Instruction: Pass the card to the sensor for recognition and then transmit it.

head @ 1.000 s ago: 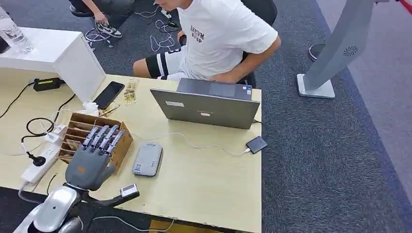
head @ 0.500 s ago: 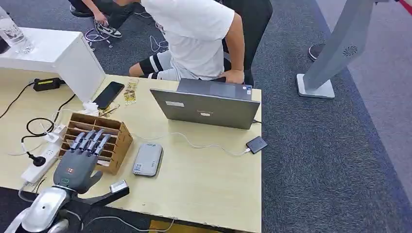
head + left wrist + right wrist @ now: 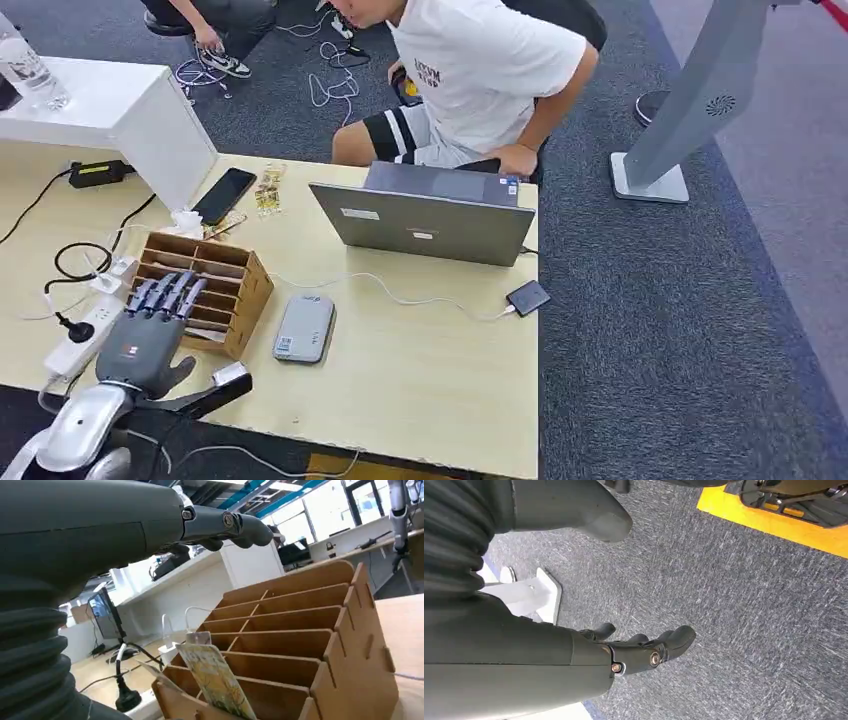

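A wooden slotted card rack stands at the table's left. In the left wrist view a yellow-green patterned card stands tilted in a near slot of the rack. My left hand hovers over the rack's near-left corner with fingers stretched out, holding nothing. The grey card sensor lies flat on the table just right of the rack. My right hand hangs over grey carpet, loosely curved and empty.
A grey laptop stands behind the sensor, with a person seated beyond it. A cable runs to a small black device near the right edge. A power strip, phone and white box sit at the left.
My left hand has drawn back toward me and to the left, from over the rack's middle to its near-left corner. The person behind the laptop has shifted around.
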